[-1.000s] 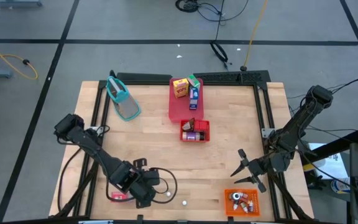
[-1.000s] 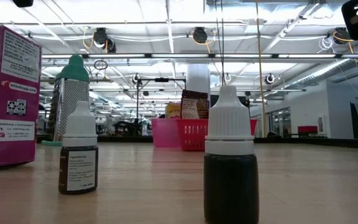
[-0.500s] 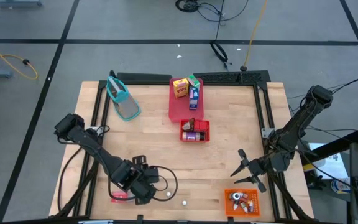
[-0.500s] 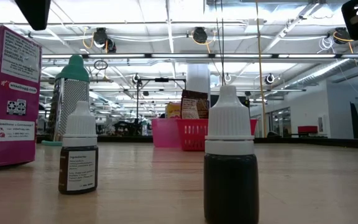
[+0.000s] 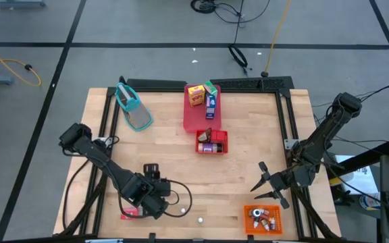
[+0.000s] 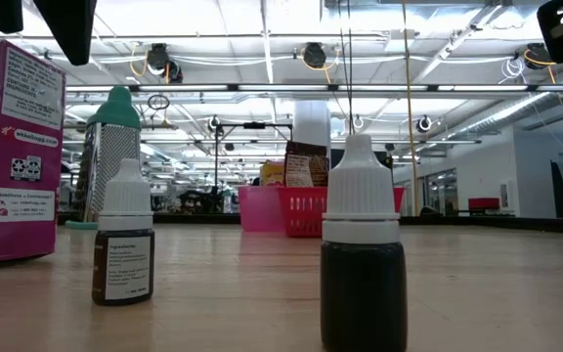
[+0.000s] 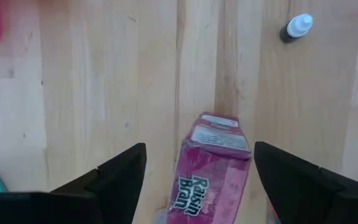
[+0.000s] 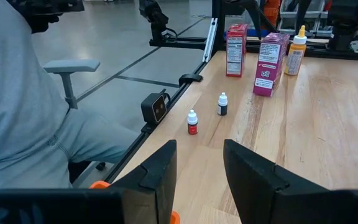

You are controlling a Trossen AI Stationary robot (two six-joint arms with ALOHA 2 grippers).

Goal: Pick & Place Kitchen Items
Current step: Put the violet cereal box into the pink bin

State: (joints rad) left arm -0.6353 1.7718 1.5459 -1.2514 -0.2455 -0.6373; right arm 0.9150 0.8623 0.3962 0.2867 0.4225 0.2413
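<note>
your left gripper [image 7: 197, 171] hangs wide open and empty over the pink carton [image 7: 211, 167]; it looks light and crushable, so pinch its flat sides gently.

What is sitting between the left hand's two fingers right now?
The pink Raisin Bran carton stands between the left hand's open fingers, touching neither, with a strip of bare table on either side. The left wrist view shows this.
</note>
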